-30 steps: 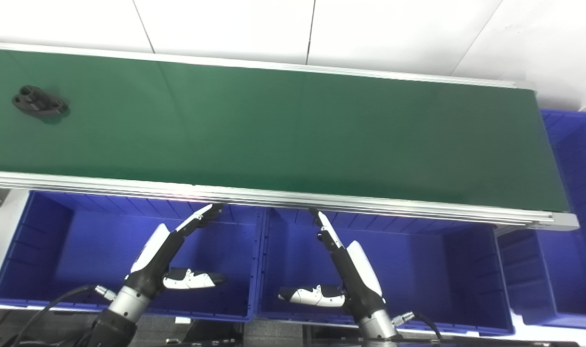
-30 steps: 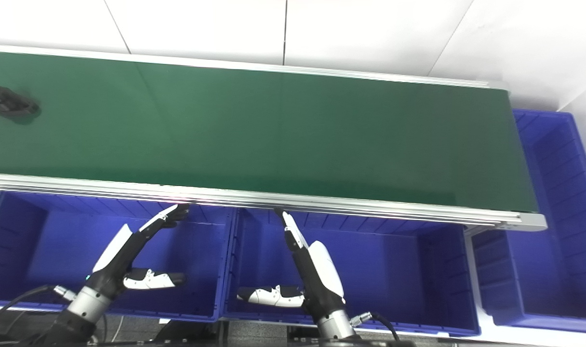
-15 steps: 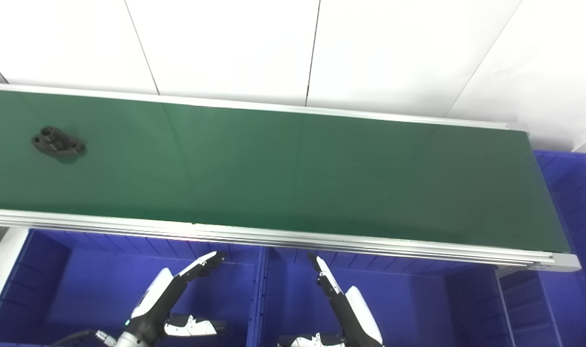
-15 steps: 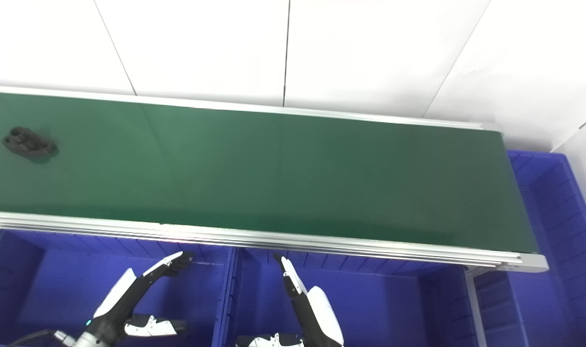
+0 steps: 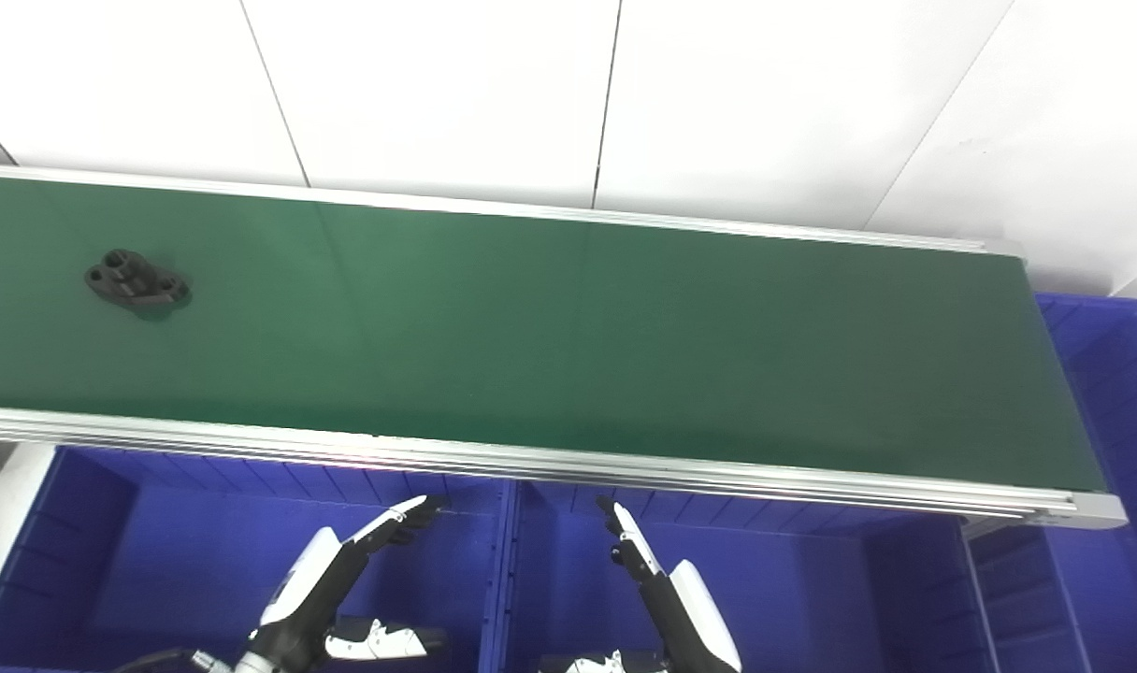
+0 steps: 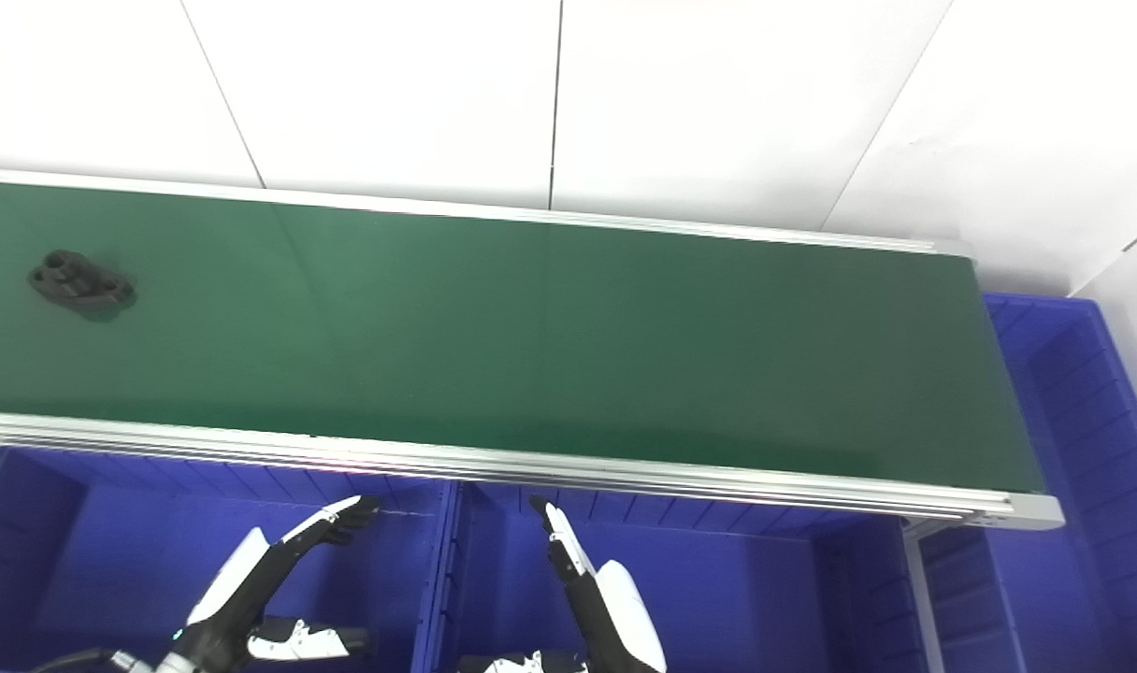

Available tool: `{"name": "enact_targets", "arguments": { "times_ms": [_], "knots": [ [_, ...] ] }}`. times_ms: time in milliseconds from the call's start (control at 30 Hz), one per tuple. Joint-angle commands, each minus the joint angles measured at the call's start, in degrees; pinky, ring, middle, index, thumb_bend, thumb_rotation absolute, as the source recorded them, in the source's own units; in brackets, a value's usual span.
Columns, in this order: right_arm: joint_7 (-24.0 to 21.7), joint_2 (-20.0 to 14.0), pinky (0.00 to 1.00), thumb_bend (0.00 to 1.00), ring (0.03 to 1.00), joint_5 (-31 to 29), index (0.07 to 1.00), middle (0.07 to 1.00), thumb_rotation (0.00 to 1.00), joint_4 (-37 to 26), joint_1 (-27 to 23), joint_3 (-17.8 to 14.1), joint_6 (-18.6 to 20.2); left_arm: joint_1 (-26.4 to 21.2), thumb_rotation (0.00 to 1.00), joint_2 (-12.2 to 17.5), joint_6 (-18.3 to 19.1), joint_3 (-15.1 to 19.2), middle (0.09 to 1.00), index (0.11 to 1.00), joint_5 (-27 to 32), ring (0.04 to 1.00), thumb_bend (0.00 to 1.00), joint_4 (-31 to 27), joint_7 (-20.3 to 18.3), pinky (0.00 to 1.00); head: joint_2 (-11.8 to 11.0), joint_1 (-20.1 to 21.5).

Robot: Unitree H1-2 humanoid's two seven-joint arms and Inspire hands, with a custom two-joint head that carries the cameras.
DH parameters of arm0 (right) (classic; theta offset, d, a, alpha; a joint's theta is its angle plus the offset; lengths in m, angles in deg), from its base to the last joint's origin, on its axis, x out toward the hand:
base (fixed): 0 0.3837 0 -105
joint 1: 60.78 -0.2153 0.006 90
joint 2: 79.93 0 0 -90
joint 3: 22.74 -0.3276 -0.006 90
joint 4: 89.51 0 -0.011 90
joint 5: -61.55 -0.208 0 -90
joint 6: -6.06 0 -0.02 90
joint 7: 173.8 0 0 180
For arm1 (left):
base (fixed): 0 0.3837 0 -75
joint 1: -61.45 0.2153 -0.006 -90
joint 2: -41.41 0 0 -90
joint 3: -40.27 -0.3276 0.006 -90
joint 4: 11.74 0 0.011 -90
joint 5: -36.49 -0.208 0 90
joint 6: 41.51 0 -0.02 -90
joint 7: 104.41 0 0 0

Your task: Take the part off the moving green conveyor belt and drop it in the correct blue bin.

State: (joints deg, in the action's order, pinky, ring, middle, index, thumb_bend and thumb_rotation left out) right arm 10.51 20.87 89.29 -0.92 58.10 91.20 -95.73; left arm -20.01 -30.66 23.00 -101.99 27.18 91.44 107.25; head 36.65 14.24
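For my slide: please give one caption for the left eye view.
Black part rides the green belt; both open hands wait above blue bins.

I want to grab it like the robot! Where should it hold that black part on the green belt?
Probably across the narrow middle of the black part, coming straight down from above. It lies flat on the conveyor belt, oval and chunky, with holes on top, so its short sides fit between fingers.
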Motion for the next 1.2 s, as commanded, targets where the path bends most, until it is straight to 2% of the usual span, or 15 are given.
{"name": "enact_targets", "arguments": {
  "times_ms": [0,233,333,433,500,600,633,667,800,900,1000,1167],
  "knots": [
    [0.2,0.3,0.89,0.93,0.971,-0.5,1.000,1.000,0.44,-1.8,0.1,0.2,-2.0,-0.8,0.61,1.4,-1.4,0.5,0.856,0.863,0.6,0.822,0.90,-1.2,0.5,0.76,0.3,0.0],
    [0.1,0.6,0.89,0.93,0.968,-1.8,1.000,1.000,0.41,-1.8,-0.1,-0.6,-1.7,-1.3,0.63,1.7,-1.4,-0.5,0.861,0.869,-0.6,0.829,0.90,-1.6,1.8,0.77,1.2,-0.5],
    [0.1,0.6,0.88,0.92,0.966,-2.1,1.000,1.000,0.40,-1.7,-0.1,-1.0,-1.4,-1.4,0.62,1.8,-1.4,-0.9,0.864,0.870,-0.3,0.833,0.91,-2.0,1.5,0.78,1.2,-2.2],
    [0.3,0.7,0.88,0.90,0.969,-2.7,1.000,1.000,0.38,-1.5,0.1,-1.5,-1.3,-1.7,0.61,1.9,-1.4,-2.0,0.865,0.870,-1.2,0.832,0.90,-2.0,2.7,0.77,1.1,-3.7],
    [0.4,0.8,0.85,0.89,0.959,-2.6,1.000,1.000,0.37,-1.5,0.3,-1.9,-0.6,-2.1,0.62,1.8,-1.4,-3.1,0.864,0.867,-1.9,0.832,0.90,-1.5,3.9,0.77,0.5,-5.6],
    [0.5,0.6,0.82,0.86,0.950,-2.3,1.000,1.000,0.38,-0.8,0.3,-2.4,-0.4,-3.0,0.62,1.5,-1.4,-5.1,0.858,0.859,-2.8,0.823,0.90,-0.5,6.2,0.76,-2.1,-9.9],
    [0.5,0.6,0.81,0.85,0.945,-2.4,1.000,1.000,0.38,-0.6,0.2,-2.5,-0.5,-3.3,0.62,1.4,-1.4,-5.8,0.854,0.855,-3.0,0.817,0.90,-0.2,7.0,0.75,-2.1,-9.9],
    [0.5,0.5,0.81,0.84,0.945,-2.4,1.000,1.000,0.38,-0.2,0.2,-2.7,-0.7,-3.8,0.62,1.3,-1.4,-6.8,0.852,0.853,-3.4,0.815,0.90,0.3,8.1,0.75,-3.8,-12.8],
    [1.0,0.0,0.83,0.82,0.957,-2.0,1.000,1.000,0.40,1.0,0.2,-3.3,-1.7,-5.2,0.62,0.8,-1.4,-9.7,0.846,0.848,-4.1,0.805,0.88,2.3,10.9,0.74,-6.6,-17.0],
    [0.7,-0.1,0.91,0.82,0.986,-2.4,1.000,1.000,0.39,1.5,0.0,-3.7,-1.5,-6.0,0.61,0.5,-1.4,-11.4,0.834,0.836,-3.3,0.793,0.87,3.2,12.0,0.72,-8.0,-18.2],
    [0.4,-0.2,0.90,0.83,0.995,-2.1,1.000,1.000,0.39,1.4,0.0,-3.8,-1.1,-6.3,0.61,0.1,-1.4,-11.9,0.826,0.826,-1.9,0.789,0.88,3.6,11.6,0.71,-8.7,-18.6],
    [0.3,-0.2,0.89,0.84,0.992,-2.2,1.000,1.000,0.41,1.9,-0.3,-3.9,-0.9,-7.6,0.63,-0.1,-1.4,-13.8,0.823,0.826,-2.9,0.782,0.86,5.1,14.1,0.70,-9.3,-19.0]
  ]
}}
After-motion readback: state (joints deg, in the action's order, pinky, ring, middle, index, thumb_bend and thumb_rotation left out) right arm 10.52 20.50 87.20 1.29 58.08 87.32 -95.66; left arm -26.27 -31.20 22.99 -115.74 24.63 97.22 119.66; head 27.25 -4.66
